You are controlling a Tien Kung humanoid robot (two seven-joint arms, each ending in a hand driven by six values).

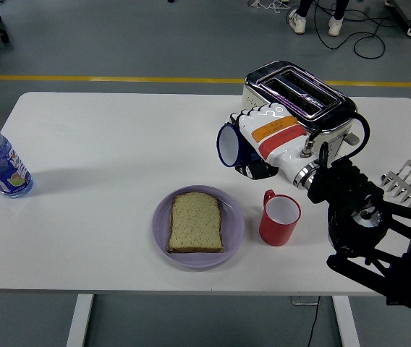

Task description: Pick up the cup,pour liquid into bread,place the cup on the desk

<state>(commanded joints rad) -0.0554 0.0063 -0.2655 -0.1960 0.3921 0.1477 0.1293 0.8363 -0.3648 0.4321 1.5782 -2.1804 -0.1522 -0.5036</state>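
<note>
A single head view looks forward and down from high on the robot's side over the white table [104, 144], its near edge low in frame, grey floor and a yellow line beyond the far edge.

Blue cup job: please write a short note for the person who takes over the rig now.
Right hand: shut on the blue cup, held in the air in front of the toaster, tipped with its mouth to the left.
Left hand: not in view.
Bread lies on the purple plate, nearer the table edge than the cup; a red mug stands right of the plate.
Done: cup picked up.
Left: bring it over the bread, pour, set the cup on the table.
</note>
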